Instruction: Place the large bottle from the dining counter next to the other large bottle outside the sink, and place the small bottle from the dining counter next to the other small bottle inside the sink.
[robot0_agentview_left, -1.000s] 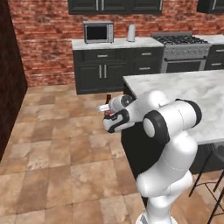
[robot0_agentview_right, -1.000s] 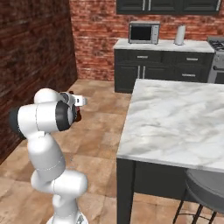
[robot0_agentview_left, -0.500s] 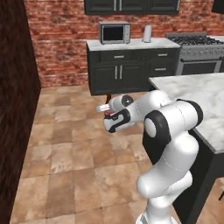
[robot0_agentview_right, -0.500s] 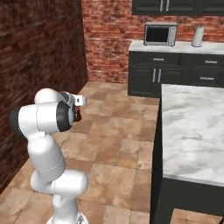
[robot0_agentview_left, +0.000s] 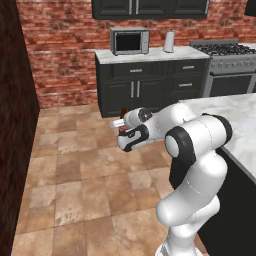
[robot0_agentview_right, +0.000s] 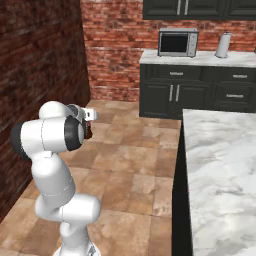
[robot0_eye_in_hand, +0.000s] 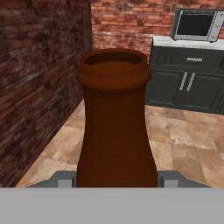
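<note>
My gripper (robot0_agentview_left: 123, 126) is shut on a dark brown glass bottle (robot0_eye_in_hand: 114, 122), held out in front of the arm at about chest height over the tiled floor. In the hand view the bottle's open mouth and neck rise between the two grey fingertips (robot0_eye_in_hand: 65, 181). In the left base view the bottle top (robot0_agentview_left: 123, 111) pokes up above the hand. In the right base view the gripper (robot0_agentview_right: 89, 124) and a dark bit of the bottle (robot0_agentview_right: 89, 133) show beside the arm's elbow. The hand hides the bottle's full height. The marble dining counter (robot0_agentview_left: 237, 112) (robot0_agentview_right: 220, 165) lies to my right.
A dark brick wall (robot0_agentview_right: 35, 75) stands close on the left. Ahead are black cabinets (robot0_agentview_left: 145, 85) with a microwave (robot0_agentview_left: 129, 41) and a paper towel roll (robot0_agentview_left: 169, 41), and a steel stove (robot0_agentview_left: 230, 70) beside them. Open tiled floor (robot0_agentview_left: 80, 170) lies between.
The whole picture has shifted: the base has moved, so the dining counter slid towards the right edge and the cabinets came nearer. The arm keeps its pose with the bottle in its grip.
</note>
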